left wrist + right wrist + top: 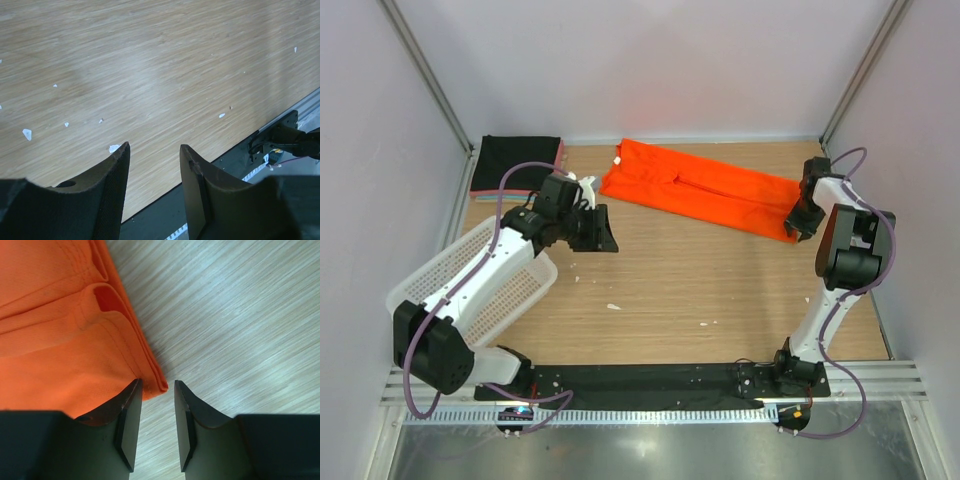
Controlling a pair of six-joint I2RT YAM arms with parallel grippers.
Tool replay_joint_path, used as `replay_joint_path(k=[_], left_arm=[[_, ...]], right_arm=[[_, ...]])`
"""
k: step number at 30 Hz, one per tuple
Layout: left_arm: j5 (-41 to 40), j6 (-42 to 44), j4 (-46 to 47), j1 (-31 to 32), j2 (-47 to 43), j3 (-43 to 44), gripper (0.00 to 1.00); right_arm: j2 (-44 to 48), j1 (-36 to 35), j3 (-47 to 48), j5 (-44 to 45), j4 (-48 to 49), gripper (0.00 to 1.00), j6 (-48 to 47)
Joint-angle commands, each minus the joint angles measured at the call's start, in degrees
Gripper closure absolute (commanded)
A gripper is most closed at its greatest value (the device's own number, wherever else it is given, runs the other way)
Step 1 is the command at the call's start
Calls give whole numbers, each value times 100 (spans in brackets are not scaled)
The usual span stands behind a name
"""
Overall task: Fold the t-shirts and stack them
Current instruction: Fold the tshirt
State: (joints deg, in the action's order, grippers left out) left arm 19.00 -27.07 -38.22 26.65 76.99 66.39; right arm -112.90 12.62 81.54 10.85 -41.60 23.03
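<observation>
The orange-red t-shirt [700,190] lies folded into a long strip across the back of the table. My right gripper [798,228] is open at its right end. In the right wrist view the shirt's layered corner [60,330] lies just beyond the gap between the jaws [156,382], and the left finger [127,410] overlaps the cloth. A folded black t-shirt [520,160] sits at the back left with pink and teal edges showing under it. My left gripper [603,232] is open and empty over bare wood [152,146], left of the orange shirt.
A white mesh basket [525,290] stands at the left under the left arm. A black base rail [650,378] runs along the near edge. Small white scraps [26,133] dot the wooden table. Walls close in the back and both sides.
</observation>
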Motion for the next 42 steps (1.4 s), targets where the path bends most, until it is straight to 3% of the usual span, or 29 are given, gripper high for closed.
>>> replay_joint_path(k=[1, 6, 9, 13, 21, 25, 27, 29, 33, 38, 42], left_arm=[[-37, 211, -168, 6, -97, 76, 54], [-72, 123, -142, 6, -105, 137, 54], [-116, 106, -186, 6, -114, 181, 54], [-518, -34, -195, 6, -184, 216, 53], [-863, -220, -256, -11, -228, 313, 52], [-907, -290, -29, -11, -88, 348, 52], [-1030, -395, 86, -20, 70, 339, 53], [-1092, -500, 191, -20, 219, 383, 53], [-952, -826, 613, -20, 676, 471, 53], [-882, -1081, 1289, -20, 1291, 594, 54], [-530, -1344, 1536, -20, 1819, 972, 54]], right_arm=[[23, 30, -85, 83, 126, 63, -114], [84, 38, -322, 119, 179, 74, -105], [224, 38, -471, 154, 126, 94, 8], [777, 30, -1104, -74, 241, 99, 359], [2313, -277, -3090, -329, 442, 99, 1230], [3089, -909, -3705, -426, 469, 99, 1887], [3449, -1610, -3943, -400, 513, 99, 2196], [3643, -2060, -4031, -295, 417, 98, 2635], [4029, -2825, -3883, -181, -91, 86, 2953], [4872, -2844, -3173, 452, -997, 73, 2646], [5076, -2844, -2872, 498, -956, 73, 2154]])
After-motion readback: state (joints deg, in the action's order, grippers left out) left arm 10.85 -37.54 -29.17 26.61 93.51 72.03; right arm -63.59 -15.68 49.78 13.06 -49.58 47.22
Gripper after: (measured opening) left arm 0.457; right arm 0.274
